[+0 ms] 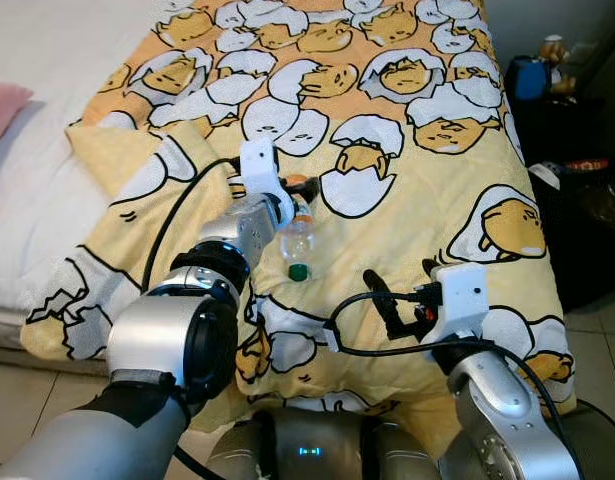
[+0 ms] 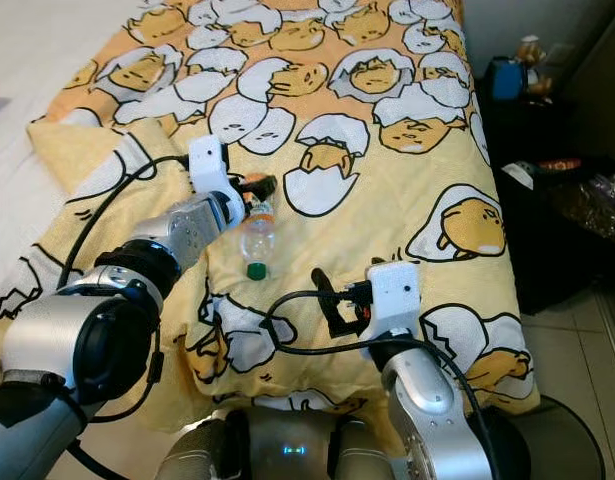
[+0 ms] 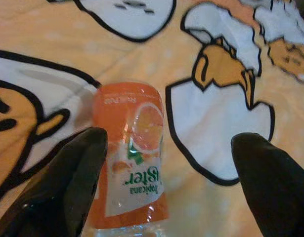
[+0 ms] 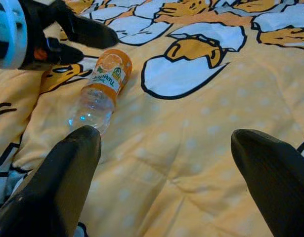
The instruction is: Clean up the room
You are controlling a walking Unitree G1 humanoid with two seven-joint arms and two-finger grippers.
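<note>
Taking the plastic bottle (image 1: 298, 238) as the landmark: nearest the robot, and on the near side of the bottle toward the foot of the bed, the right gripper (image 1: 387, 305) hung above the yellow egg-print blanket (image 1: 437, 190) with its jaws spread wide and empty, well short of the bottle, apparently waiting while the other arm worked. The bottle itself lay on its side on the blanket, clear and seemingly empty, its green cap (image 1: 298, 271) pointing toward the robot and its orange label (image 3: 129, 158) toward the pillow end. At that labelled end the left gripper (image 1: 287, 190) reached in with jaws open, one finger (image 3: 67, 187) just beside the label and the other well off to the far side, straddling the bottle for a likely pickup as litter. Beyond the bottle the blanket ran on, with the white sheet (image 1: 57, 60) to its left, and off past the bed's right edge stood a dark nightstand (image 1: 562, 110) with small items.
</note>
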